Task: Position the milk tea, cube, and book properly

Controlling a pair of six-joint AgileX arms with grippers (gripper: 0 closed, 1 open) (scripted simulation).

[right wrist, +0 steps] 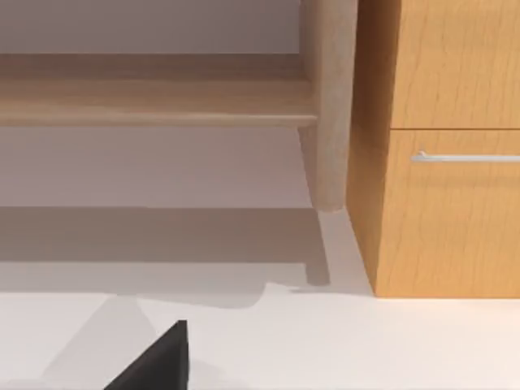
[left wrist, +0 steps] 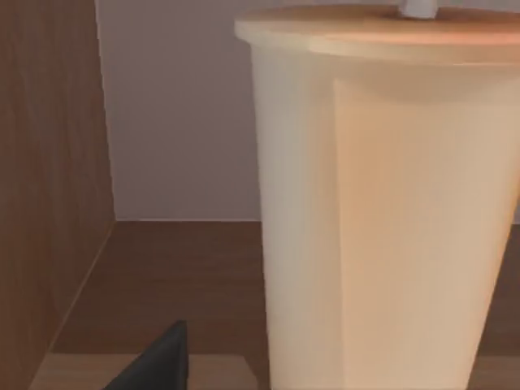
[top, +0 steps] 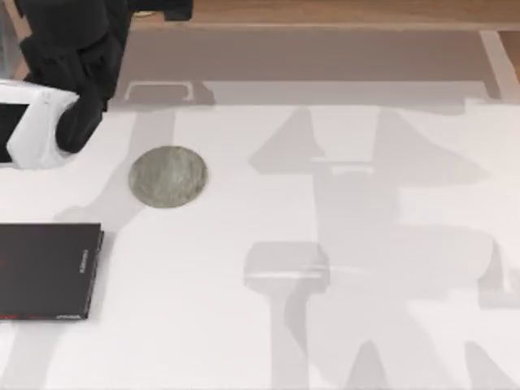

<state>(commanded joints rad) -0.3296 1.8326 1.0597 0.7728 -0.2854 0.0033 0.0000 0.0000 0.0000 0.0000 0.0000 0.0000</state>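
I judge the milk tea step is in hand: my left hand [top: 49, 122], at ten o'clock on the table [top: 244, 341], has the milk tea [left wrist: 382, 203] right before it, grip untellable, so next I must set it upright, perhaps on the grey coaster [top: 168, 176].

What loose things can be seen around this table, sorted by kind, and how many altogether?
Tall orange-tan milk tea cup: 1
Thin flat black book: 1
Round grey-green disc: 1
Total: 3
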